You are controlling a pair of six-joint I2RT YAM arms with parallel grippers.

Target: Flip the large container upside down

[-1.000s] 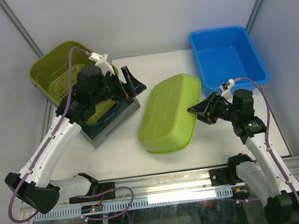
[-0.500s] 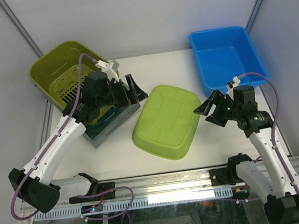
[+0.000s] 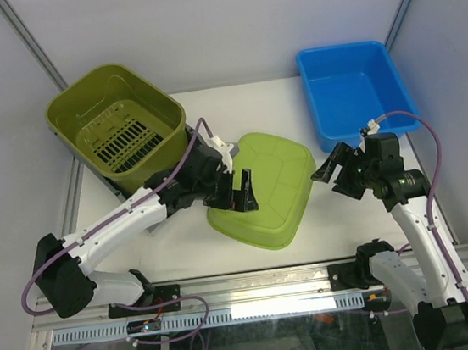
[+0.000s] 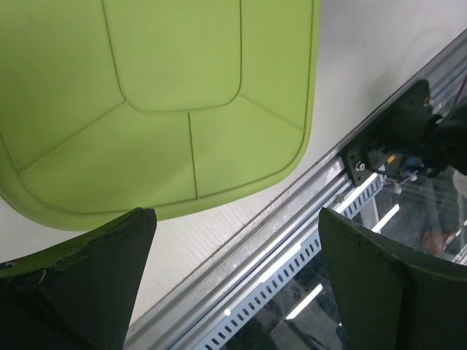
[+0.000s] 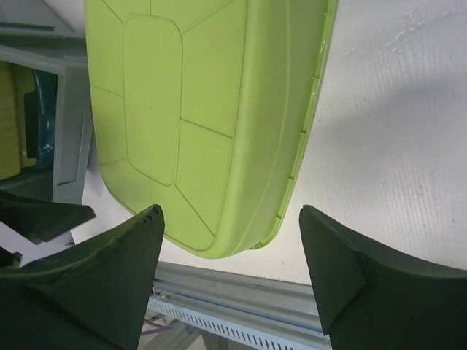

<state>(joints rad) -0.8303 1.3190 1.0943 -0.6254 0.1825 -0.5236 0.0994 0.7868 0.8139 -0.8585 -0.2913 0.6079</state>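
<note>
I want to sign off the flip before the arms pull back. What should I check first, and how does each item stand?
1. Large container base up, rim down on the table: ok.
2. Left end effector open, holding nothing: ok.
3. Right end effector open, apart from the container: ok.
4. Left end effector's fingers clear of the container's base: cannot tell.
5. Blue bin apart from the container: ok.

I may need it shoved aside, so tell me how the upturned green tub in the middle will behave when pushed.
The green tub lies rim down, wide and low, so it would probably slide on the smooth table rather than tip. Its thin moulded shell suggests it is light yet fairly stiff. The glossy walls likely give little purchase.
</note>
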